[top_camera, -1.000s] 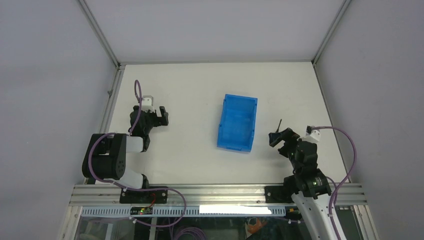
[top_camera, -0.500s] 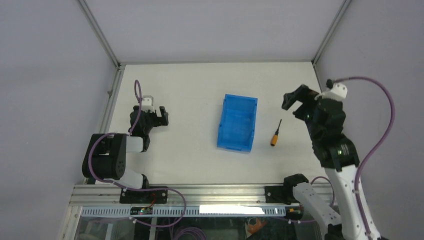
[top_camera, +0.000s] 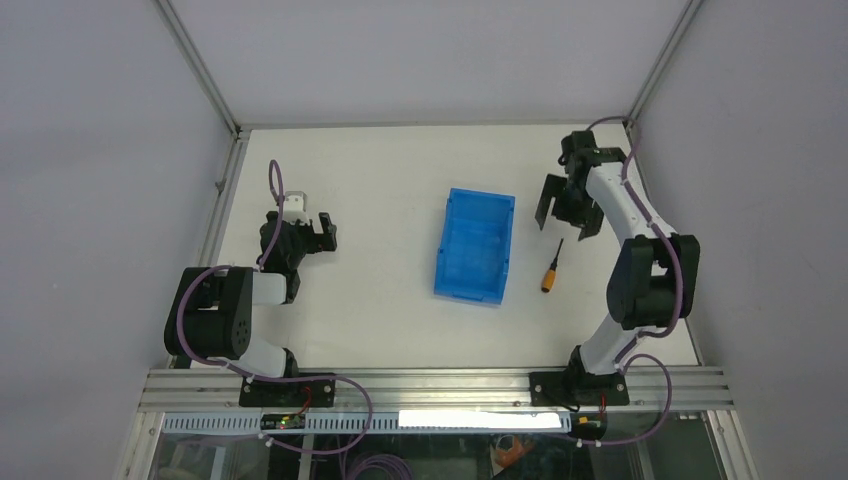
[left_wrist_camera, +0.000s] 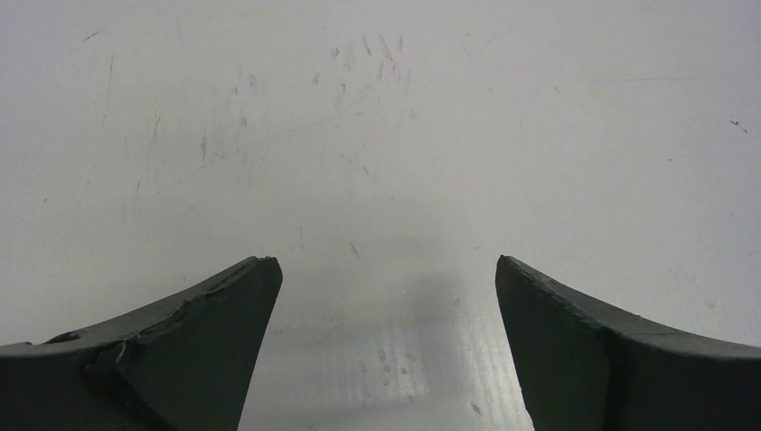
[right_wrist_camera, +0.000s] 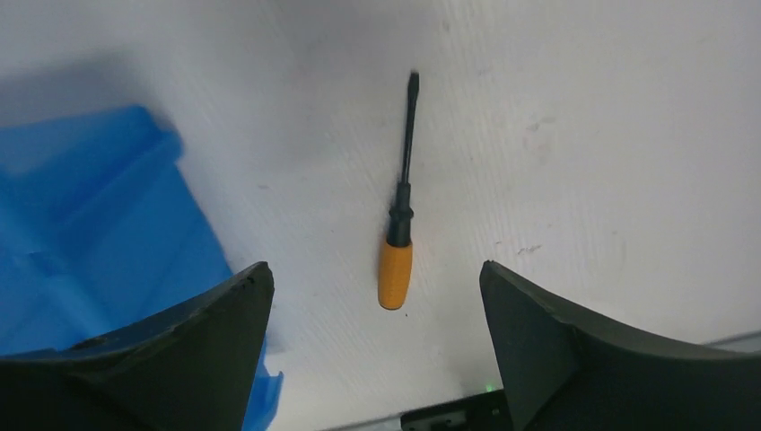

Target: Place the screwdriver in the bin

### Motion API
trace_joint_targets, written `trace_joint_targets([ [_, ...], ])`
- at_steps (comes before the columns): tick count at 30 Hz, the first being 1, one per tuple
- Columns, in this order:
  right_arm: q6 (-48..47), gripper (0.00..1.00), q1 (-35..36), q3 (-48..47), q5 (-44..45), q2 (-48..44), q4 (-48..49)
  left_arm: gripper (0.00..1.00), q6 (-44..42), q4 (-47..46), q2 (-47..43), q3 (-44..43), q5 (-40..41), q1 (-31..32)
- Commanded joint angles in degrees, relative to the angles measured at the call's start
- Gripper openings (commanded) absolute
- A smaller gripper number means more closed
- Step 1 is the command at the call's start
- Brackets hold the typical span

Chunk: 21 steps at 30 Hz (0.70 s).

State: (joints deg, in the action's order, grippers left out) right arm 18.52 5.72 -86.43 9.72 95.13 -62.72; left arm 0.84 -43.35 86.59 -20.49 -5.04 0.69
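- Screwdriver [top_camera: 550,268] lies flat on table [top_camera: 380,170], outside the bin [top_camera: 482,194], just beside its right wall w/o touching. Orange handle toward near edge, dark shaft pointing to far edge.
- Bin interior: we see only its own blue floor in top view.
- R gripper [top_camera: 568,215] sits past the shaft tip, jaws spread wide, gripping nothing.
- L gripper [top_camera: 322,232] is well apart on the left side, jaws spread over bare table.
- R wrist view adds detail: shaft's flat tip, black collar at the handle, bin corner [right_wrist_camera: 90,224] blurred at left.
- L wrist view shows only scuffed tabletop between the fingers [left_wrist_camera: 206,332].
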Motion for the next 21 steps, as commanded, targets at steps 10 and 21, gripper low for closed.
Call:
trace_joint_targets([
  [10,3.07,0.55,-2.58,24.73,-10.84,5.32,17.15,0.99,0.13,-3.67,-0.26,-1.04,-1.03,-0.07],
  [21,-0.03,0.0,-2.17,15.98,-5.77,1.1,4.63,0.99,0.13,-3.63,-0.32,-1.04,-0.98,-0.07],
])
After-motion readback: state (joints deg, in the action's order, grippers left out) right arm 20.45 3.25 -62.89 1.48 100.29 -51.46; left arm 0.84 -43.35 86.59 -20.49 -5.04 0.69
